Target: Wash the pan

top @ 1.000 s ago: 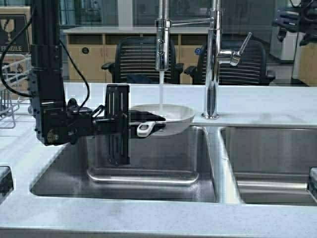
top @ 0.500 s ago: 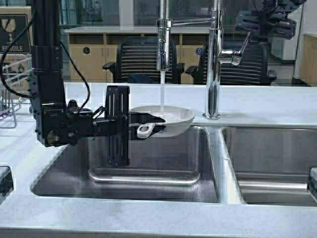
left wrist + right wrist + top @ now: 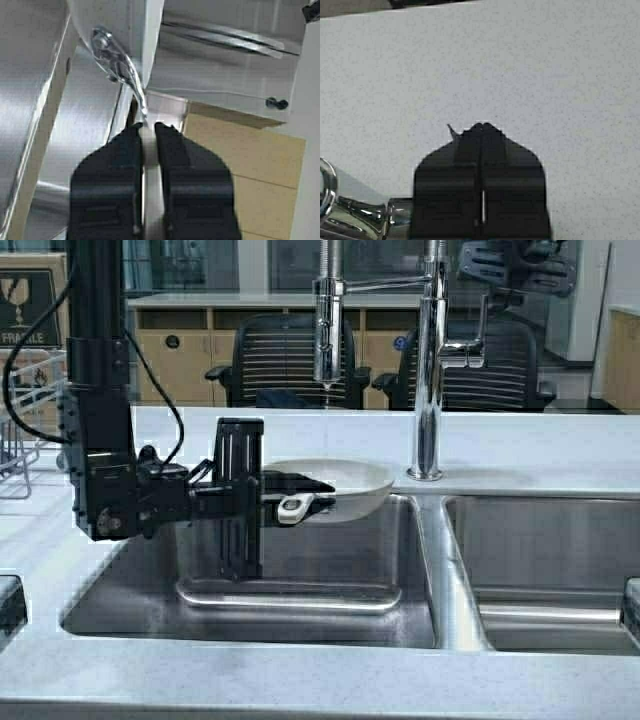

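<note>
Left gripper [image 3: 300, 502] was clamped on the handle of the pan [image 3: 340, 480]; pan held level over the left sink basin [image 3: 300, 620], near its back edge, under the faucet spout [image 3: 327, 330]; no stream visible; right gripper [image 3: 515, 265], fingers pressed together on nothing, sat up by the faucet lever [image 3: 478, 325]; rinse step looked finished; next likely tipping the pan to drain.

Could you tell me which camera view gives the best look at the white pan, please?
The high view: the whole pan shows there, held by its handle in the left gripper over the sink. The left wrist view shows only its underside and handle bracket; the right wrist view shows none of it.
</note>
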Controlling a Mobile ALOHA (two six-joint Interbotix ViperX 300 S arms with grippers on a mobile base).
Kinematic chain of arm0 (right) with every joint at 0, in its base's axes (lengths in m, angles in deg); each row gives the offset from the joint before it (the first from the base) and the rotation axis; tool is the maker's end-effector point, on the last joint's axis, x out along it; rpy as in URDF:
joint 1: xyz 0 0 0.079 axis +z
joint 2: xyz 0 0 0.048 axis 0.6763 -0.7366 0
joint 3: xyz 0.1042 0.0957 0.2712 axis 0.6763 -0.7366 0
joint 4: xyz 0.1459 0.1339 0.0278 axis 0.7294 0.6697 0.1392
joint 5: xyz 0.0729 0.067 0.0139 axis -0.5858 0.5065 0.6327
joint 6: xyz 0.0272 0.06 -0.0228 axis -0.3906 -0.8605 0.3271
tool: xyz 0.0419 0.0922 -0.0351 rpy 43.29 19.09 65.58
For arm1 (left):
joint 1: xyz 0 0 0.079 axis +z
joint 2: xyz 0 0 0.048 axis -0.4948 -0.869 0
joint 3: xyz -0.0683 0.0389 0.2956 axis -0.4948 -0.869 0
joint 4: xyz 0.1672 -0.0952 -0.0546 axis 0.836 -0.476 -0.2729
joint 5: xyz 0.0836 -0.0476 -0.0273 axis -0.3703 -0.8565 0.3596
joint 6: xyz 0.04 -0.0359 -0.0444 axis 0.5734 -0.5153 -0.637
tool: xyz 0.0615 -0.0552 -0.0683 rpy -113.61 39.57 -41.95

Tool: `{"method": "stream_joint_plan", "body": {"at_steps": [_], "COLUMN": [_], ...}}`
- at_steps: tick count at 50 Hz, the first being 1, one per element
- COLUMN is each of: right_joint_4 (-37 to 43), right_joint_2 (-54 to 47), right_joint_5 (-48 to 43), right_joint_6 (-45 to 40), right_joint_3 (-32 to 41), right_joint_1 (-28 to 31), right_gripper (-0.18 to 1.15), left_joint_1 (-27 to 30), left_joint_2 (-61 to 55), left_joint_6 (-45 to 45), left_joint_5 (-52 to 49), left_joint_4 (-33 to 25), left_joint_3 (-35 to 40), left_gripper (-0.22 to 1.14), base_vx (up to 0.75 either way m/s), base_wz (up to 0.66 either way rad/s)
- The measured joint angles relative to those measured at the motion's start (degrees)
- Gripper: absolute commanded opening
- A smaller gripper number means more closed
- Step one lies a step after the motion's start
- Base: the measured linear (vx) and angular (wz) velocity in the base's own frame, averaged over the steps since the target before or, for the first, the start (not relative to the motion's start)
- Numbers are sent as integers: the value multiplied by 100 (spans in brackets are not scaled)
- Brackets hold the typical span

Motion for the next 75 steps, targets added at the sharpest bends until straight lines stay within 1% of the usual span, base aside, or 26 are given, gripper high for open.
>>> {"method": "stream_joint_plan", "body": {"at_steps": [7, 14, 24, 29, 34, 38, 43, 48, 51, 54, 58, 61, 65, 70, 75], "right_joint_4": [-18, -246, -396, -396, -369, -343, -272, -123, 0, 114, 229, 290, 334, 413, 457], "right_joint_2": [0, 185, 870, 1204, 1538, 1749, 1934, 2101, 2206, 2312, 2470, 2619, 2830, 3041, 3234], "right_joint_5": [114, 114, 53, -97, -413, -677, -888, -984, -993, -1002, -1020, -1028, -1037, -1046, -1046], "right_joint_6": [18, 123, 193, 149, 123, 97, 105, 105, 105, 105, 105, 105, 105, 79, 88], "right_joint_3": [62, -53, -686, -1160, -1714, -2118, -2549, -2971, -3173, -3366, -3612, -3823, -4078, -4307, -4351], "right_joint_1": [0, -53, -299, -519, -703, -800, -817, -782, -782, -782, -782, -791, -791, -809, -721], "right_gripper": [5, 5, 5, 5, 5, 5, 5, 5, 5, 5, 5, 5, 5, 5, 5], "left_joint_1": [-9, -9, 0, -18, -26, -35, -35, -53, -53, -53, -70, -97, -97, -97, -88], "left_joint_2": [-62, -220, -378, -360, -176, 9, 281, 483, 492, 475, 334, 167, 9, -97, -88], "left_joint_6": [0, 193, 510, 853, 905, 905, 870, 545, 290, 167, 229, 369, 457, 510, 782], "left_joint_5": [202, 703, 923, 835, 360, -202, -967, -1626, -1811, -1793, -1459, -1257, -1327, -1863, -2848], "left_joint_4": [0, 0, -35, -255, -598, -765, -809, -747, -624, -475, -308, -299, -352, -466, -545], "left_joint_3": [62, 264, 624, 650, 510, 325, 167, 18, -35, -35, 18, 114, 176, 149, 167], "left_gripper": [2, 2, 2, 2, 2, 2, 2, 2, 2, 2, 2, 2, 2, 2, 2], "base_vx": [0, 0, 0, 0, 0, 0, 0, 0, 0, 0, 0, 0, 0, 0, 0], "base_wz": [0, 0, 0, 0, 0, 0, 0, 0, 0, 0, 0, 0, 0, 0, 0]}}
